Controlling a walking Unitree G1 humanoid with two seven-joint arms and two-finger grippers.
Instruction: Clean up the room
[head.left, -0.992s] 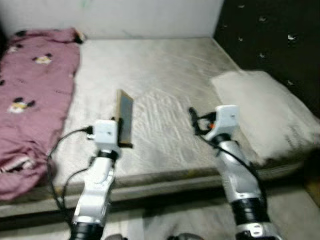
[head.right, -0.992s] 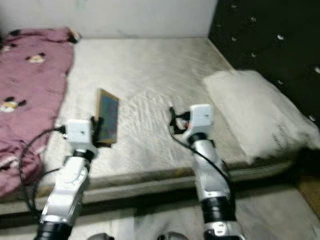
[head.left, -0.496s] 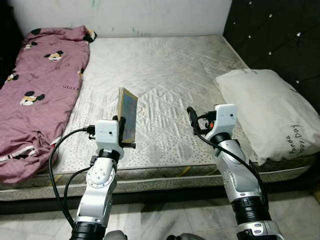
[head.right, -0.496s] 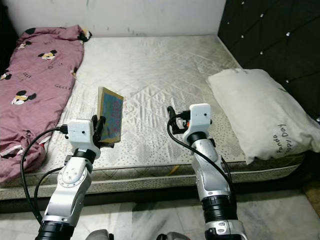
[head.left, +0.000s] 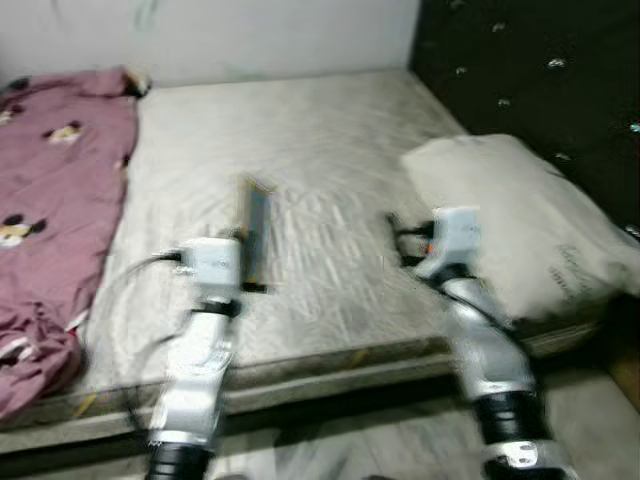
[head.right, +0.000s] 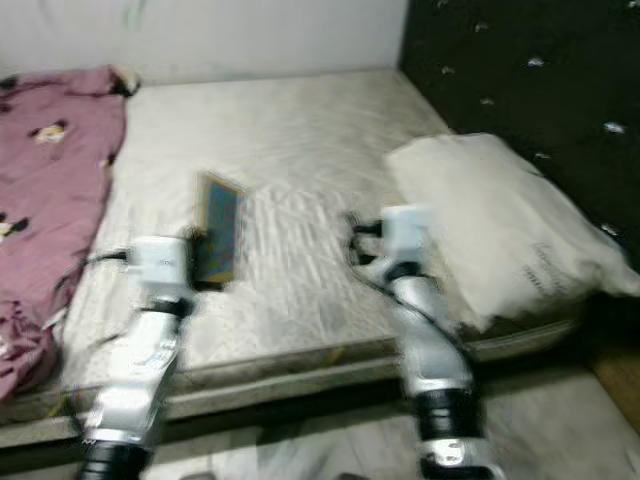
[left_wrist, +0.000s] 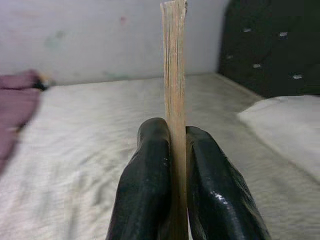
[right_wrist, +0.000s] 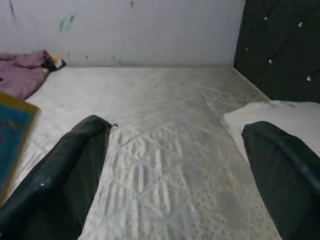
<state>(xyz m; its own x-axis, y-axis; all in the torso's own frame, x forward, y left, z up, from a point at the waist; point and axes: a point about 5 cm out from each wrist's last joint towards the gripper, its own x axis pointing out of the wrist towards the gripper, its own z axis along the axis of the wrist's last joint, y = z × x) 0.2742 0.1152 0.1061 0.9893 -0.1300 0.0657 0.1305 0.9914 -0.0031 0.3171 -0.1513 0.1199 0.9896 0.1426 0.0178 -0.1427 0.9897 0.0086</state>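
Head views blurred. Left hand (left_wrist: 172, 200) is clamped tight on a thin book (left_wrist: 173, 75), fingers (left_wrist: 145, 190) pressed on both faces near its lower edge. Book stands upright, edge-on to the wrist camera, held above the near part of the bed (head.left: 320, 160); blue cover (head.right: 220, 240) faces the robot's right.

Right hand (right_wrist: 175, 185) is spread wide, nothing between the fingers (right_wrist: 65, 175), raised over the bed near its front edge, just beside the pillow (head.left: 510, 220). In its wrist view a corner of the book shows at the edge.

Bare whitish mattress, quilted. Pink blanket (head.left: 50, 200) with cartoon prints lies bunched along the bed's left side, hanging over the front edge. White pillow lies on the right side, against the dark tufted headboard (head.left: 540, 70). White wall (head.left: 200, 35) behind the bed. Pale floor (head.left: 330, 450) in front of the bed, below the arms.
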